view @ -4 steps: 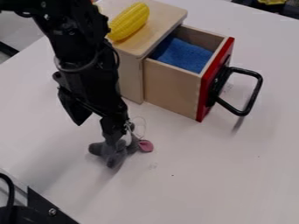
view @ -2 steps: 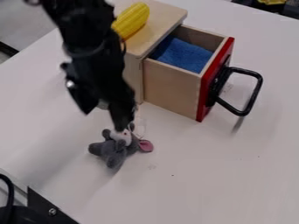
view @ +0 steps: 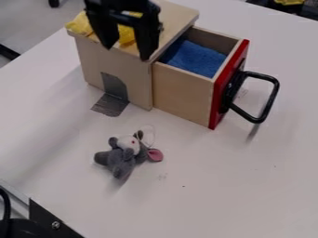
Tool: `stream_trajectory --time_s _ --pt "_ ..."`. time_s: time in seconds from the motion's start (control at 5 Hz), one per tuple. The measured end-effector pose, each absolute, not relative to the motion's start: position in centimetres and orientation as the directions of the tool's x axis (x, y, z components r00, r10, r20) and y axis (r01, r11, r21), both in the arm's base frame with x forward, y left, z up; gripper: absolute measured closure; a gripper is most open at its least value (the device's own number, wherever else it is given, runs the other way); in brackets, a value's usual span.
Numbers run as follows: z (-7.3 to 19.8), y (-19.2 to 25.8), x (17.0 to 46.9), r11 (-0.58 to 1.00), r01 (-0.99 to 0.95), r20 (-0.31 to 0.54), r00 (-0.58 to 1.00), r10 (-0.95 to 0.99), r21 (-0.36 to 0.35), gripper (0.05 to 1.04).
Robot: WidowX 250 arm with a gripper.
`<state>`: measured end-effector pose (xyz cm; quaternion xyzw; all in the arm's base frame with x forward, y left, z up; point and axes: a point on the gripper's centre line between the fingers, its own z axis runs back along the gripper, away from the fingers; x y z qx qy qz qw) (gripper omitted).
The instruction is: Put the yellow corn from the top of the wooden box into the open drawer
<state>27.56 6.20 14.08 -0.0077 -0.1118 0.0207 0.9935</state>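
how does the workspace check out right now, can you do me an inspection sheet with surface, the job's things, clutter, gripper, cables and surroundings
surface: white table, small dark specks and faint marks
job's things: grey plush toy lying on the table, apart from the wooden box; drawer pulled open, blue cloth inside
clutter: yellow things on the box top, partly behind the gripper; grey patch at the box's foot
gripper: open, over the box top; contact with the yellow things can't be told
cables: black cable-like curve at the left edge
surroundings: black bracket at lower left; grey floor beyond the table
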Motion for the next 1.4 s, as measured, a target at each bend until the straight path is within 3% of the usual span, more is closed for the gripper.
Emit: stream_trajectory --time_s 0.2,0.4,0.8,1.0,1.2,1.4 --pt "15.2 7.1 30.6 0.998 -0.068 0.242 0.968 0.070 -0.016 0.083" --pt "14.5 8.6 33.3 0.995 -0.100 0.230 0.969 0.092 0.023 0.083" --pt "10.7 9.6 35.2 0.990 -0.118 0.141 0.984 0.106 0.080 0.132" --pt "10.5 9.3 35.4 0.992 -0.109 0.139 0.985 0.099 0.069 0.385" --pt "10.6 8.6 35.0 0.993 -0.108 0.151 0.983 0.101 0.037 0.460" --pt "10.7 5.9 35.1 0.998 -0.067 0.126 0.990 0.065 0.013 0.460"
